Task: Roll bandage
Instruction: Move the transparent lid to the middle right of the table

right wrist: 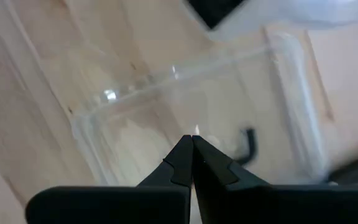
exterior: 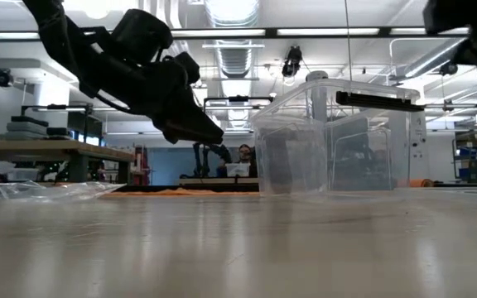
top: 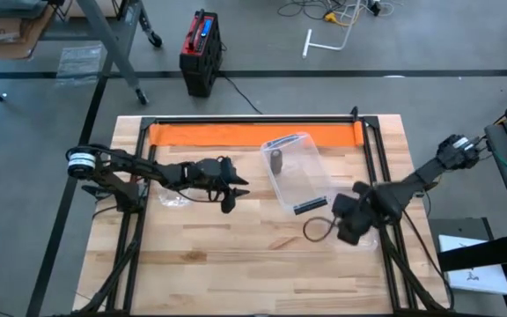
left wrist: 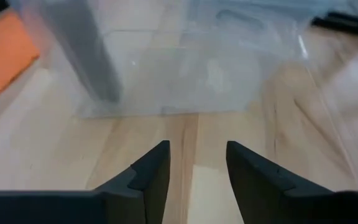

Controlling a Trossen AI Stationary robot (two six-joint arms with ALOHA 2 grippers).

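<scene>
Wooden desk (top: 236,264) w/ a clear plastic box (top: 296,172) lying near the middle, toward the far side; an orange strip (top: 236,134) runs along the far edge behind it. Inside the box, near its far end, a small dark grey roll-like item (top: 275,160), prob. the bandage, though too small to be sure. A black latch bar (top: 310,207) sits at the box's near end. Left gripper (top: 229,195) is left of the box, close but apart from it, above the desk; in the left wrist view its two fingers (left wrist: 151,177) stand apart w/ bare wood between them, nothing held, the box wall straight ahead. Low view shows the same gripper (exterior: 193,124) hanging clear of the desk surface, angled down toward the box (exterior: 338,136). A crumpled clear plastic bag (top: 172,201) lies on the desk under the left arm. Right gripper (top: 346,216) is at the box's near-right corner, a dark loop (top: 317,229) of its own cable hanging from it; its fingers are pressed together, tips meeting (right wrist: 191,149), nothing between them, w/ a clear flat lid below in that view. On the floor beyond the desk: a red-and-black case (top: 201,48). A person shows far back in the room, low view.
</scene>
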